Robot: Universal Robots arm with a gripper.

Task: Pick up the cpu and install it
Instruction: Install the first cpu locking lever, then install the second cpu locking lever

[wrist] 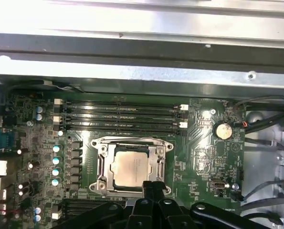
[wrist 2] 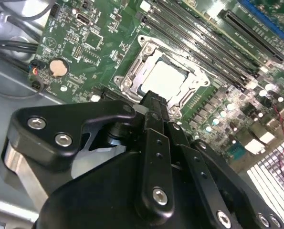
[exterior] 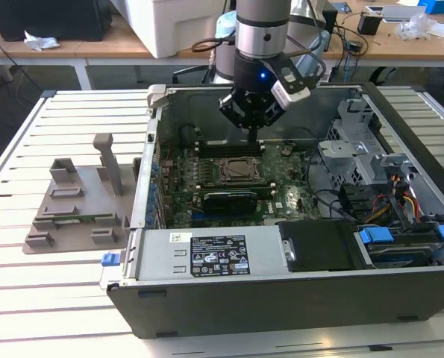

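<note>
The cpu (wrist: 131, 168) already sits flat inside the motherboard socket (wrist: 132, 143), just below and ahead of the gripper (wrist: 152, 187). The gripper's 2 fingers are pressed together, holding nothing, so seating looks done.

The flat square silvery metal-topped cpu (wrist: 130, 168) (wrist 2: 163, 78) shows a pale, dull grey sheen inside the silver metal-framed socket (wrist: 102, 162), at the board's centre. The green circuit motherboard (wrist: 199, 157) (exterior: 292, 195) carries black memory slots (wrist: 118, 117) at 12 o'clock of the socket and a round coppery coin battery (wrist: 223, 130) (wrist 2: 59, 67) at 2 o'clock. The matt black metal gripper (wrist 2: 153, 102) (wrist: 149, 187) has silver screws. Left of the dark grey steel computer case (exterior: 281, 298) sits a pale grey plastic tray (exterior: 76, 212).
</note>
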